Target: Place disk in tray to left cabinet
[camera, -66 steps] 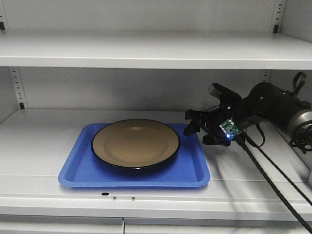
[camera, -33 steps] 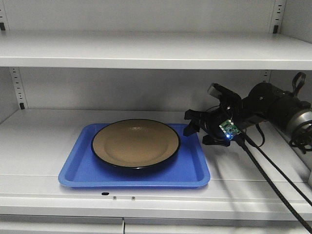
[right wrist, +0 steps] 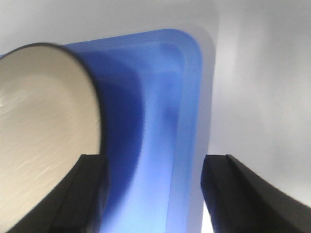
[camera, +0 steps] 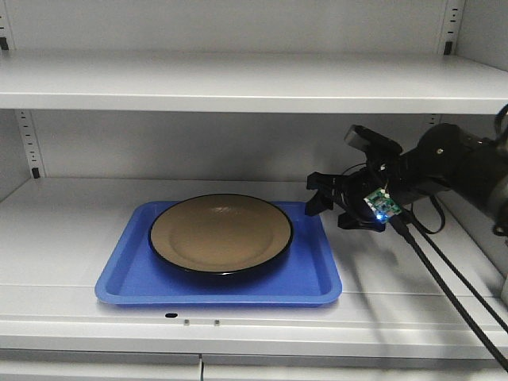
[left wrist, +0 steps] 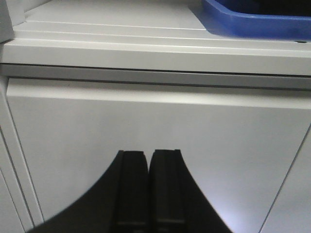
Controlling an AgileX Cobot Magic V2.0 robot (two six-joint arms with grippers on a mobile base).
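- The left end effector, down before the left cabinet's lower front panel, has its fingers pressed together, empty.
- The blue tray sits on the shelf, the disk flat inside it.
- The right end effector hangs spread apart at the tray's right rim, gripping nothing.
- The tray looks stiff and light; the glossy disk might slide, so take the rim level.

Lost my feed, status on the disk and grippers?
Right gripper open, empty, above tray right edge. Left gripper shut, below the shelf. Disk in tray on left cabinet shelf. Nothing obstructing.
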